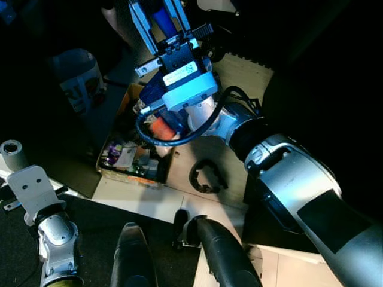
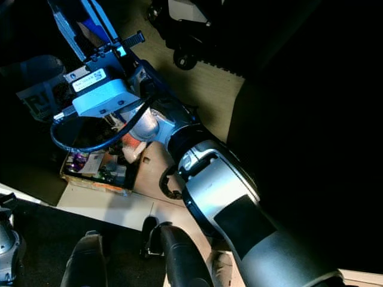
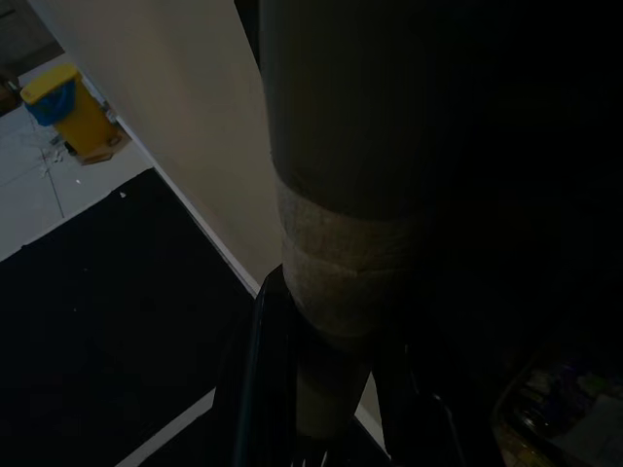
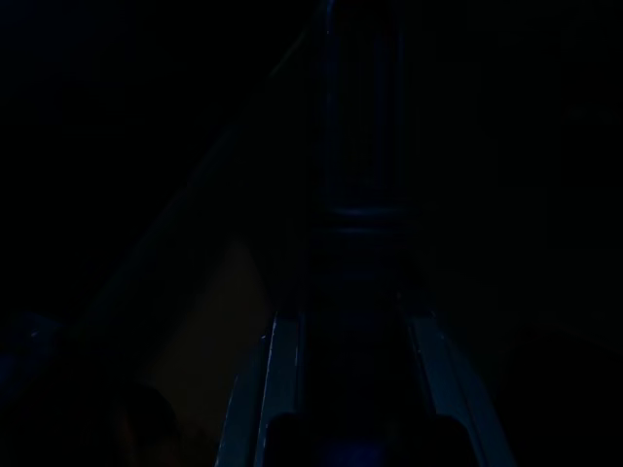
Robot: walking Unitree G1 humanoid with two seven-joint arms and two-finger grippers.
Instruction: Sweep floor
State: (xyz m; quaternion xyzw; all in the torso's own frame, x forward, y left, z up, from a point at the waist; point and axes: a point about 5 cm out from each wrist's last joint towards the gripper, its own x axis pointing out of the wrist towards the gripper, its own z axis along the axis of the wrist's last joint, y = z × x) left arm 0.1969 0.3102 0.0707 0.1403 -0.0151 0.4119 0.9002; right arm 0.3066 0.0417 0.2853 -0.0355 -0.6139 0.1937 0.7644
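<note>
Right arm: silver shell with black matte panels, reaches up and forward across the middle of the head view, looped black cable at the wrist
Right gripper (image 1: 163, 24): raised near the top of the view, two long fingers closed on either side of a blue rod-like handle (image 1: 163, 18); in the right wrist view the same dark ribbed shaft (image 4: 358, 195) runs straight between the fingers, very dark
Left arm: low at the left, silver jointed casing, grey cylindrical stub above it
Left gripper (image 3: 321, 428): black fingers closed around a thick round tube (image 3: 341, 243), smooth grey-tan surface with a paler tape-like band wrapped round it
Broom parts: blue handle up in the right gripper, thick tube in the left gripper; the brush head cannot be made out
Floor (image 1: 251, 78): pale wood-look boards, black mat (image 3: 88, 321) beside it
Box (image 1: 128, 161): shallow cardboard tray on the floor, full of small colourful packets
Ring (image 1: 206, 176): black curved plastic piece lying on the boards just beside the box
Bin (image 3: 68, 107): yellow with a blue liner, far off on pale tiles
</note>
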